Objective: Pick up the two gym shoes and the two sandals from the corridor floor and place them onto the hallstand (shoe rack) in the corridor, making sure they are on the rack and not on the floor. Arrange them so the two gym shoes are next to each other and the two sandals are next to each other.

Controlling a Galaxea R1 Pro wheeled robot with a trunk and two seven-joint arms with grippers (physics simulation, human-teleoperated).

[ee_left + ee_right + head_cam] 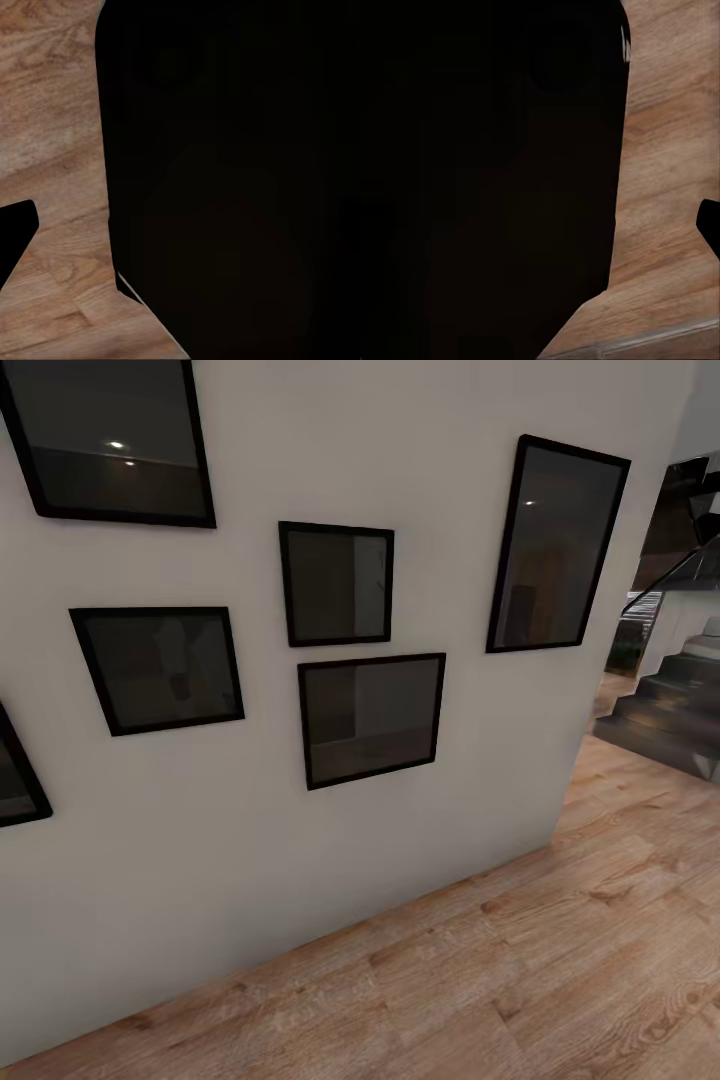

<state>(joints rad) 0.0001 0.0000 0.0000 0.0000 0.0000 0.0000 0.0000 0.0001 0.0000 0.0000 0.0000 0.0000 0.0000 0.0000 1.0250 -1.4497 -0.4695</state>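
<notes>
A pale wall spans the head view, hung with black-framed pictures. The corridor floor of wood planks runs near and right, toward dark stairs far right. Neither tool's state can be told; both wrist views show a dark shape over the planks.

No legible txt, labels or nos. anywhere in these views.

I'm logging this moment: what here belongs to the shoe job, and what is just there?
Belongs to the job:
- wood floor, where the shoes would lie

Just there:
- white wall
- dark picture frames
- stairs at the far right
</notes>
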